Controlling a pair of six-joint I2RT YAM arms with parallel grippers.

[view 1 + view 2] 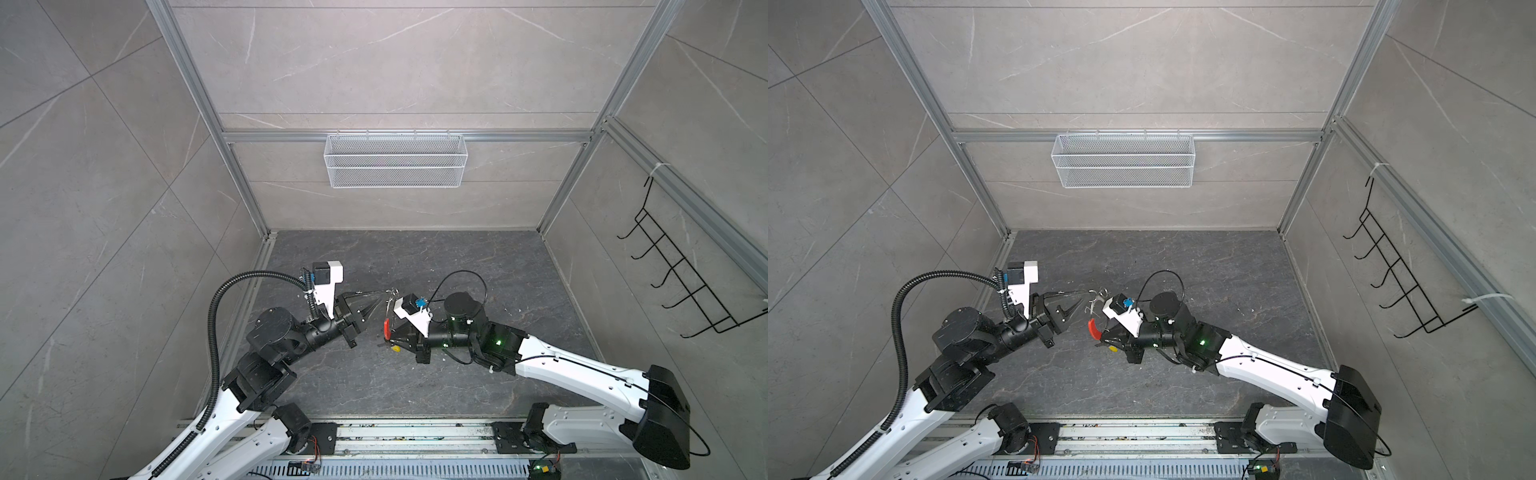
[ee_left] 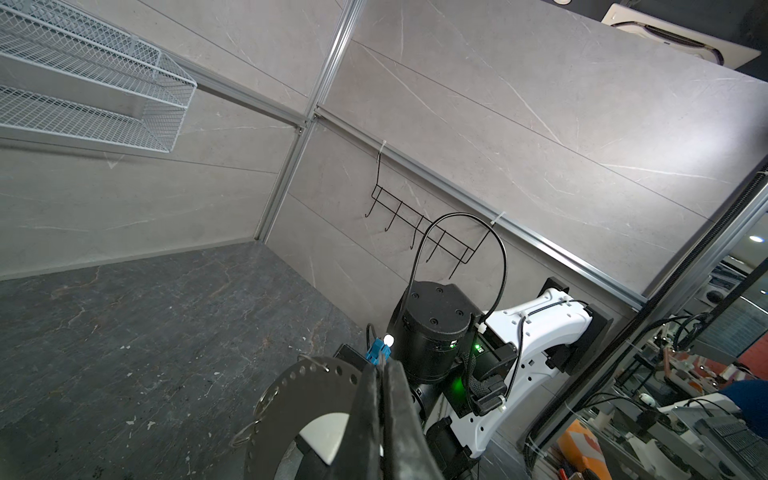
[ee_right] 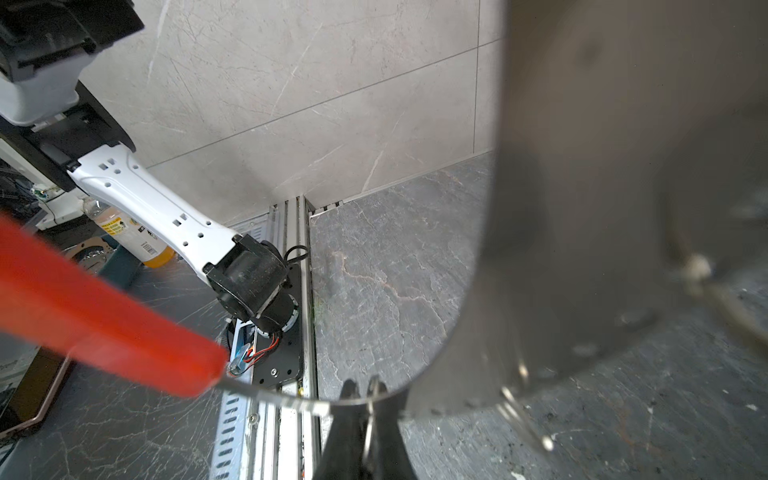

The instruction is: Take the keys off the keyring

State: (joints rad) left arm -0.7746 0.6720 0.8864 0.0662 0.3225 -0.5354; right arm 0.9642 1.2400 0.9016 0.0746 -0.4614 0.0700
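The keyring is a thin grey metal band with a row of holes (image 2: 291, 390) and a red curved sleeve (image 1: 387, 328), held up over the dark floor between both arms. My left gripper (image 2: 380, 370) is shut on the band's far end (image 1: 388, 292). My right gripper (image 3: 365, 388) is shut on a small metal ring that hangs on the band next to the red sleeve (image 3: 104, 316). A yellow key (image 1: 396, 349) (image 1: 1112, 349) sits just under the right fingertips (image 1: 390, 343). Small wire rings hang from the band's holes (image 2: 266, 399).
A white mesh basket (image 1: 395, 160) hangs on the back wall. A black wire hook rack (image 1: 685, 274) is mounted on the right wall. Aluminium rails (image 1: 415, 434) carrying the arm bases run along the front edge of the dark stone floor (image 1: 478, 257).
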